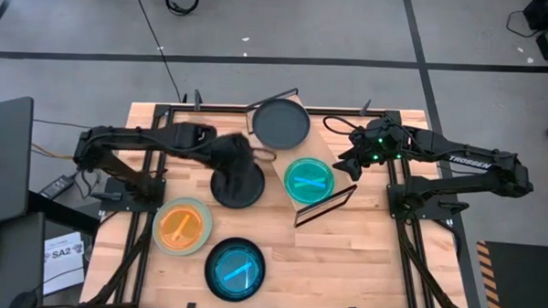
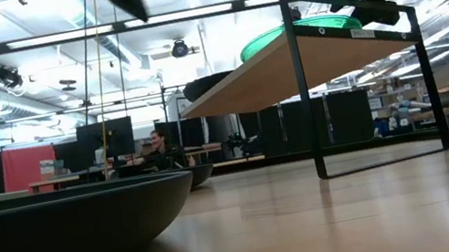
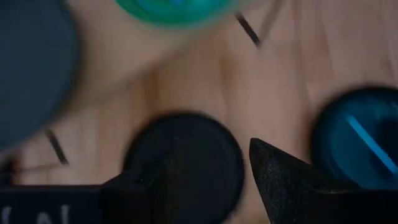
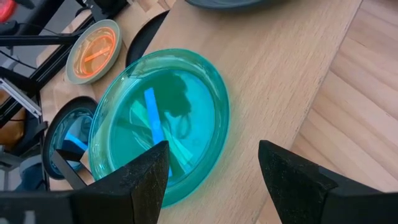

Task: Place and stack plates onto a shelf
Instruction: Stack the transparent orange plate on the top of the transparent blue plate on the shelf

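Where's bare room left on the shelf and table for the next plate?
Shelf: bare board between the dark grey plate and the teal-green plate. Table: open wood right of the black-rimmed blue plate. Crowded on the left, where the black plate, orange plate and left gripper sit.

The shelf (image 1: 292, 164) is pale wood with thin black wire ends; one plate (image 1: 309, 179) on it is green-blue with a blue stripe; another (image 1: 281, 123) is dark grey; the table (image 1: 343, 257) plates are orange (image 1: 182, 226), black (image 1: 237, 185), and black with blue (image 1: 234, 269).
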`<move>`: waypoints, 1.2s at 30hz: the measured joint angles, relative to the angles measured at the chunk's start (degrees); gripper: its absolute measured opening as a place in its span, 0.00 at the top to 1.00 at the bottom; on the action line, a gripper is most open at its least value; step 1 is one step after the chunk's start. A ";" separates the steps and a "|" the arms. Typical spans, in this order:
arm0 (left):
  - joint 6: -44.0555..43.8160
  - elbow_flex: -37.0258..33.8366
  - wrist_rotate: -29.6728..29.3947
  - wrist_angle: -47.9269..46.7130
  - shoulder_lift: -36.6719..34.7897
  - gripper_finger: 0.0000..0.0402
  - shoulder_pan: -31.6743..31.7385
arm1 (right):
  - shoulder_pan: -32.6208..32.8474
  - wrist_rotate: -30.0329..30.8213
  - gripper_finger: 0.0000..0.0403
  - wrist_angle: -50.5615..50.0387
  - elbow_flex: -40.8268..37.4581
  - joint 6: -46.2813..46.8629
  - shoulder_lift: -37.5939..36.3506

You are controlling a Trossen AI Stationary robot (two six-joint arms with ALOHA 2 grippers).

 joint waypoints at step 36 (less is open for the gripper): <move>-11.08 -32.73 2.43 -7.24 -0.29 0.57 -12.45 | 0.00 -0.02 0.37 0.17 0.00 0.02 0.00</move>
